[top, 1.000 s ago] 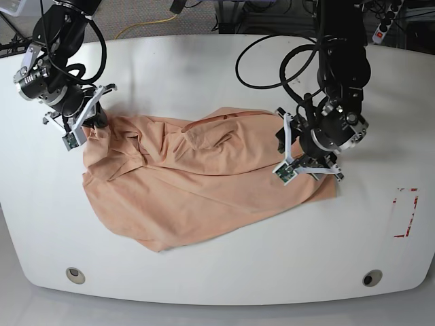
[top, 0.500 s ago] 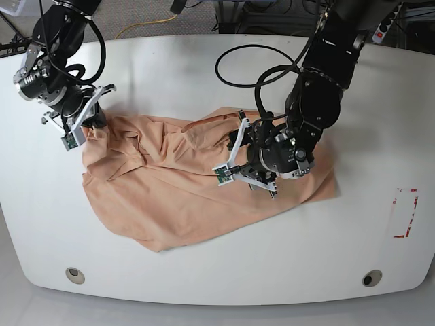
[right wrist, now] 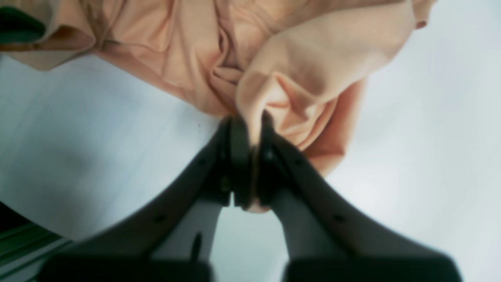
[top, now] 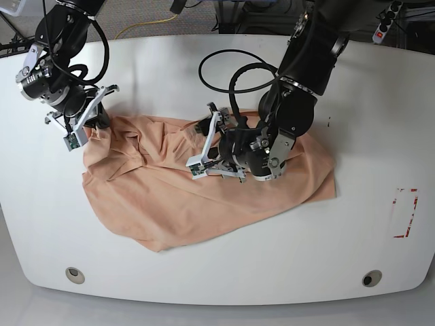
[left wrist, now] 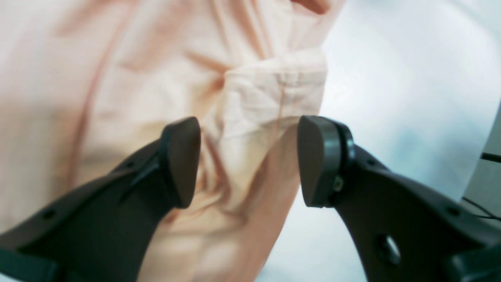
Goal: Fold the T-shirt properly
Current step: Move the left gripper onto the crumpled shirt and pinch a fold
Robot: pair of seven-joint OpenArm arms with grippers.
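I hold the right tool (right wrist: 250, 156) pinched on the T-shirt (top: 204, 183), crumpled mid-worktop (top: 204, 61). The left tool (left wrist: 248, 160) hovers spread; I lower it around the 12 o'clock fabric edge before closing.

The shirt (top: 204, 197) is plain peach-pink, darker orange in its folds. The table (top: 204, 61) is white, with a red mark (top: 406, 212) near its edge. Both grippers are black.
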